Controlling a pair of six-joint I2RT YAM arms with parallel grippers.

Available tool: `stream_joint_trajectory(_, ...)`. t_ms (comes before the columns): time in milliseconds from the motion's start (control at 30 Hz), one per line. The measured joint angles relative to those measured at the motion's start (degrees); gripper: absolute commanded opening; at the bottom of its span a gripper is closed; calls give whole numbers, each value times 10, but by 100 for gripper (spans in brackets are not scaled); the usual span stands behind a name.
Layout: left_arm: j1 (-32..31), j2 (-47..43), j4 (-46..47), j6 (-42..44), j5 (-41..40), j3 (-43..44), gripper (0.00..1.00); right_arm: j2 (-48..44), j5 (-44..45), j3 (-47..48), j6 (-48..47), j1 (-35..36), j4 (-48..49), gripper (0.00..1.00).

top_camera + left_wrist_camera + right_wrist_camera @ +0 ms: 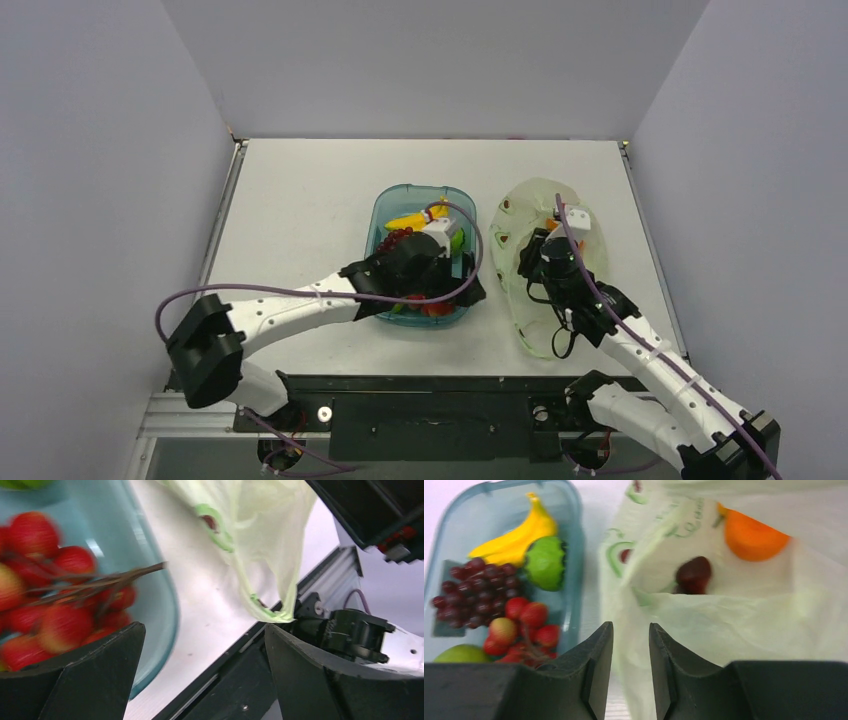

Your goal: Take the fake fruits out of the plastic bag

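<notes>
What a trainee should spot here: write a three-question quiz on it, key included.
1. Which two fruits lie inside the bag?
2. True or false: the left end effector stands open above the tray.
3. The grapes lie in: A the bag, B the tray, C neither.
Key: 1 orange and plum; 2 true; 3 B.

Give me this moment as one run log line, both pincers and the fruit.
left pincer: open, empty, over tray | right pincer: slightly parted at plastic bag mouth | in bag: orange, plum
</notes>
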Motion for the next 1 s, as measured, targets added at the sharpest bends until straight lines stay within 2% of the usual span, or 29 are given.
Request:
stream_joint_trajectory(300,-54,189,114,-41,60,84,84,-21,-16,-67,11,-153,-26,32)
stream_joint_trajectory(533,-65,284,144,-46,61,143,83,72,-67,-63,21,-235,10,32)
stream_joint_trajectory(700,-65,313,147,-52,63,145,74,150,-96,-31,23,-249,26,32)
stream_joint_trajectory(767,-65,319,149,-55,62,144,66,164,-101,-20,23,-251,35,32)
stream_joint_trajectory(867,-65,323,149,-58,63,144,46,174,-103,-6,23,-251,44,32)
stream_joint_trajectory(900,-65,323,149,-59,64,144,43,175,-102,-1,23,-251,45,33)
stream_joint_trajectory(967,-64,325,151,-59,65,144,26,174,-101,5,23,-251,49,33)
stream_joint_trajectory(1000,-64,326,153,-59,66,144,14,174,-100,7,23,-251,52,34)
